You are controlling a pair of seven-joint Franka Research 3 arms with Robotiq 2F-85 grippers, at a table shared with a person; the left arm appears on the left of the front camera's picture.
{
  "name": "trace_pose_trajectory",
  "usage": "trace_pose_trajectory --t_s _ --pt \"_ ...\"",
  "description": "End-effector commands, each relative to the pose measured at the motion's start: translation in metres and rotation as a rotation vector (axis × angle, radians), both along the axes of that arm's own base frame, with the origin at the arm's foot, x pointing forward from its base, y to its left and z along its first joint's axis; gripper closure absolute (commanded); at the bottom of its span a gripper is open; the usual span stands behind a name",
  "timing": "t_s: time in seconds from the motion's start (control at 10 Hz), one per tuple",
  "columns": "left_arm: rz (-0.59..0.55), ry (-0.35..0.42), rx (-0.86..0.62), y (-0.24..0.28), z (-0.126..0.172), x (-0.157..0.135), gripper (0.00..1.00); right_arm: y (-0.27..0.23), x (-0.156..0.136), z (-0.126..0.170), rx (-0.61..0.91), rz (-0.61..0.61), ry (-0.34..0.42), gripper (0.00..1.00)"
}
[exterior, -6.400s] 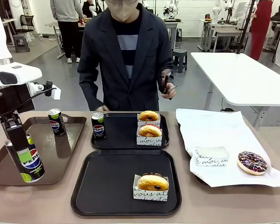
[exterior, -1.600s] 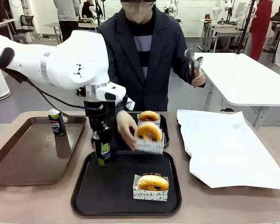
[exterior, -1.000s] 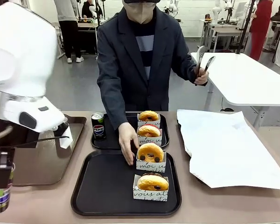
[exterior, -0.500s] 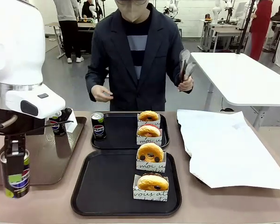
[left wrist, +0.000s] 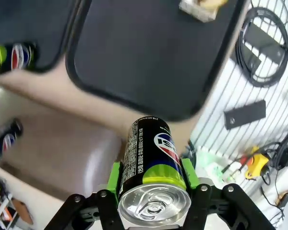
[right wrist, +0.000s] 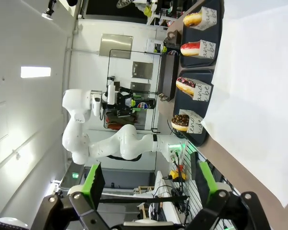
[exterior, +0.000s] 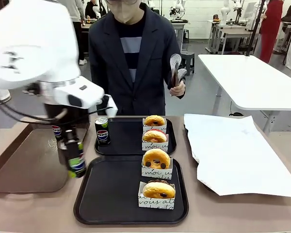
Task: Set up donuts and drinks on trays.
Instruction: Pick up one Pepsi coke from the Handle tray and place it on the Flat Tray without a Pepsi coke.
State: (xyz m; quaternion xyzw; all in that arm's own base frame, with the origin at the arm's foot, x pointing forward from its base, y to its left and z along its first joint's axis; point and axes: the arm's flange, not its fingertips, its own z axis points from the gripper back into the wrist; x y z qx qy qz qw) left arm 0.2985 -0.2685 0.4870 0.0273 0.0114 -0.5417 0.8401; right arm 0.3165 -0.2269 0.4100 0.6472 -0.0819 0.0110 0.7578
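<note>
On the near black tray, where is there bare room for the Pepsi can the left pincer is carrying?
The near black tray is bare across its left and middle, bordered by its left rim and the two sleeved donuts along its right side. The right side is crowded. The left pincer holds the Pepsi can by that left rim.

Grey polished floor [exterior: 82,92] under bright even light; long white-topped table [exterior: 252,80] at the right, small dark stool [exterior: 186,60] behind, white back wall [exterior: 199,19], cluttered grey workbenches [exterior: 228,31] further off.

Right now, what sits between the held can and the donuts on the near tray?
Front view: bare black floor of the near tray. The left gripper holds the can above its left rim; the two donuts sit along the right side.
</note>
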Motion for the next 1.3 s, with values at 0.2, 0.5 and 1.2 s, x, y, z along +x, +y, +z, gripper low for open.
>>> trace_pose_trajectory --t_s 0.2,0.5,1.2 --pt "-0.027 0.057 -0.091 -0.040 -0.032 0.053 0.41 0.000 0.000 0.001 0.006 0.000 -0.010 0.00" --pt "-0.036 0.019 -0.135 -0.042 -0.060 0.070 0.41 0.000 0.000 0.001 0.006 0.000 -0.010 0.00" --pt "-0.026 0.043 -0.063 -0.044 -0.095 0.093 0.41 0.000 0.000 0.001 0.006 0.000 -0.010 0.00"
